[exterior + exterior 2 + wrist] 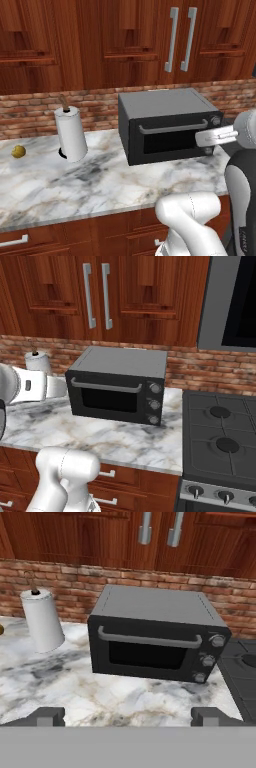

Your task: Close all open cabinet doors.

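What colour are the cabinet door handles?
Silver-grey handles, clearest in the left base view.

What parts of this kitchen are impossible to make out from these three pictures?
- Cabinet doors: tops cut off by the upper edge in both base views; the hand view catches just the lower handle ends.
- End effector: the hand view shows two dark tips set far apart above a broad grey band of the gripper body; the rest lies out of frame.
- Toaster oven knob markings: too small to read.
- Yellow fruit: too small to identify.

No readable text, labels, brands or numbers — toaster oven (170,125) dial markings too small to read.
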